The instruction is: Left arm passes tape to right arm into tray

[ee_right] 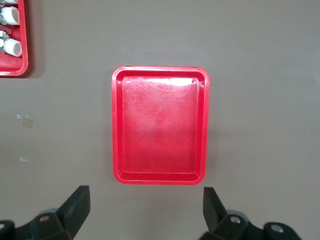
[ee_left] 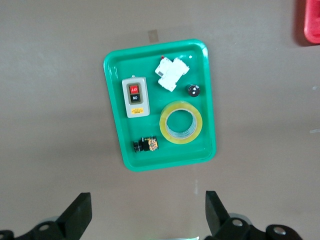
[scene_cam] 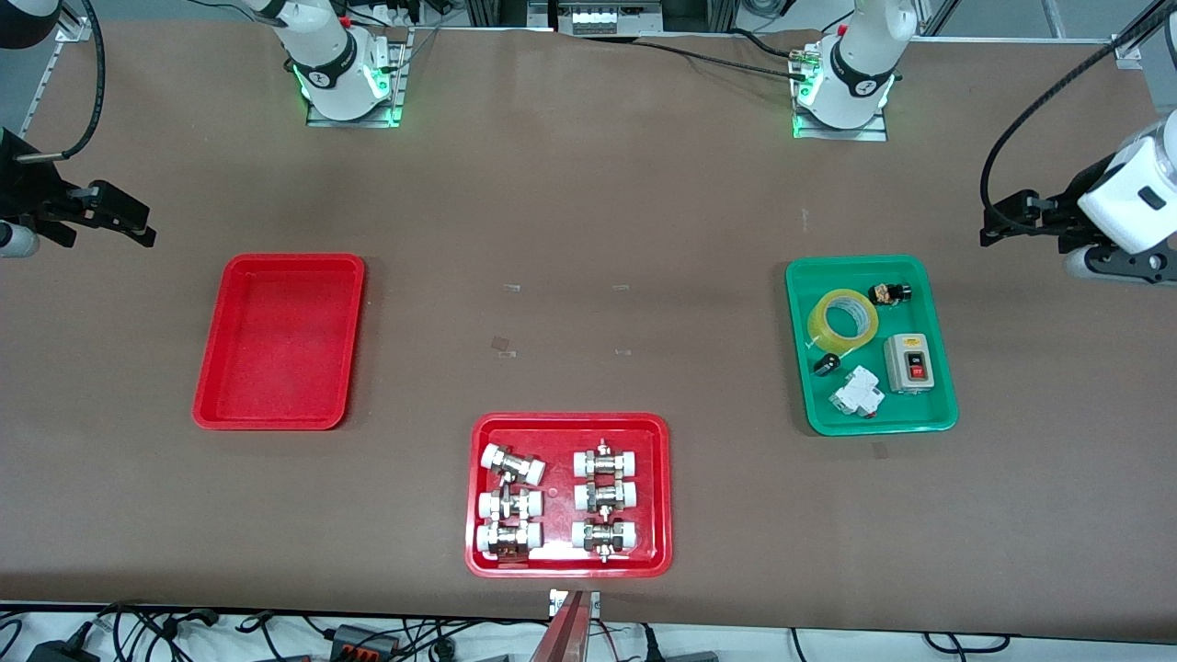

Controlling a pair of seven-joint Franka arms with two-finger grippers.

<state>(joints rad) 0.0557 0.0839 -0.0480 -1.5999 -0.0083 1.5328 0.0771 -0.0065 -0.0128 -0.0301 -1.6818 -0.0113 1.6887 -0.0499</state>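
Note:
The tape [scene_cam: 842,320] [ee_left: 181,122], a yellowish translucent roll, lies flat in the green tray [scene_cam: 940,405] [ee_left: 114,100] toward the left arm's end of the table. The narrow red tray [scene_cam: 276,342] [ee_right: 160,125] sits empty toward the right arm's end. My left gripper [scene_cam: 1002,222] [ee_left: 148,207] hangs open above bare table beside the green tray, with nothing between its fingers. In the same way, my right gripper [scene_cam: 129,221] [ee_right: 146,202] is held open over bare table beside the narrow red tray, also holding nothing.
A wider red tray [scene_cam: 478,496] with several white-capped metal fittings stands nearest the front camera, mid-table. A grey switch box [scene_cam: 910,363], a white breaker [scene_cam: 857,393] and small black parts share the green tray with the roll. Both arm bases stand along the table's back edge.

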